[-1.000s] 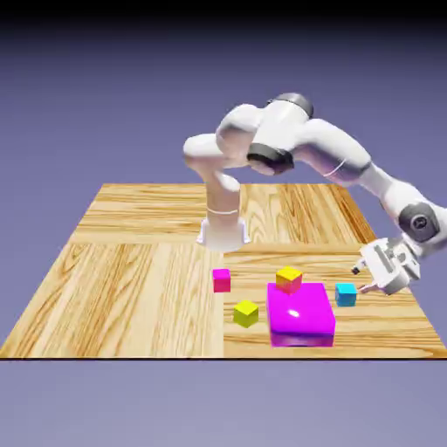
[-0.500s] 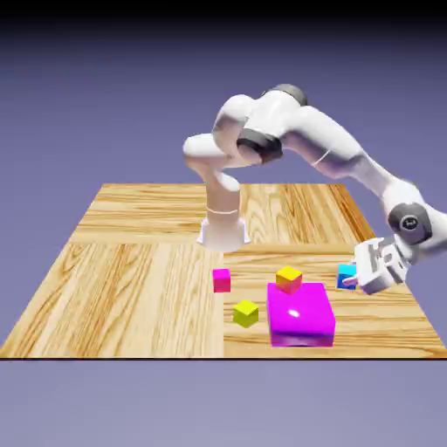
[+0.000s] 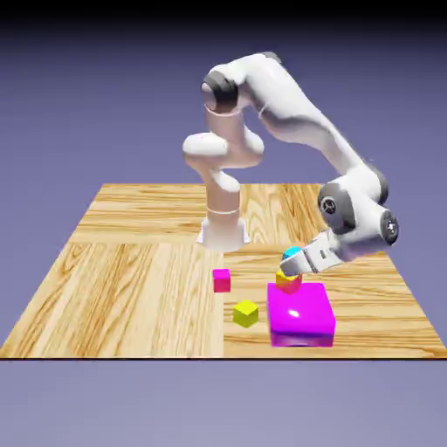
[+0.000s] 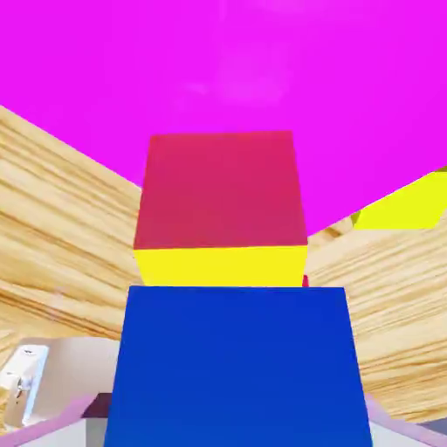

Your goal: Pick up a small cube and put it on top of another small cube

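- Near the surface's front-right part, the pincer sits low at the small orange-topped cube, carrying the cyan cube.
- Pincer state: closed partway on the cyan cube; the exterior view shows the cube at its tips. In the hand view the cube reads dark blue and fills the bottom centre, mostly hiding the fingers.
- Cyan cube position: directly above the orange-topped cube. Can't tell from either view whether the two faces touch or a thin gap remains.
- Target cube stands on the surface just behind the large magenta block, at or very close to its back edge.
- Step in hand, my read: placement. Transport looks finished; what's left is seating and release.
- Alignment: the hand view shows the held cube roughly centred on the target, edges near parallel. Looks acceptable.
- Next move calls for: short straight descent if not yet seated, then open the pincer with no sideways drag, then retreat straight up.
- Risk: the target is small and light-looking; any lateral nudge on release could shift it or tip the stack.
- Small magenta cube and yellow-green cube sit to the exterior view's left, clear of the work.
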Tool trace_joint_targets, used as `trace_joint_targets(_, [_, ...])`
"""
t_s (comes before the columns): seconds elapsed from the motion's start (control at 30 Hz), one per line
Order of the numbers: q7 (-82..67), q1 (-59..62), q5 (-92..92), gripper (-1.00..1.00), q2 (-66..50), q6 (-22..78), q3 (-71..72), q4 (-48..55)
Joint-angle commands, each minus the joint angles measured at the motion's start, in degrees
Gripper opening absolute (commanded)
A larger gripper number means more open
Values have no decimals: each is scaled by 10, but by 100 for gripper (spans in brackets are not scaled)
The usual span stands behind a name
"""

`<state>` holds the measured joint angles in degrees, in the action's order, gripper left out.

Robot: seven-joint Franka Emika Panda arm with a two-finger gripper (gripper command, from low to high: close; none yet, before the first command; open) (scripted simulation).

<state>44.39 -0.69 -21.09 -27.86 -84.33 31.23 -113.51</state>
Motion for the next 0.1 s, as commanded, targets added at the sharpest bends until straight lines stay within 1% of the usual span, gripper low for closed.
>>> trace_joint_targets(0.0, [0,0,0,100,0,0,0,0])
trace_joint_targets(0.07, [-4,-9,4,100,-4,37,3,41])
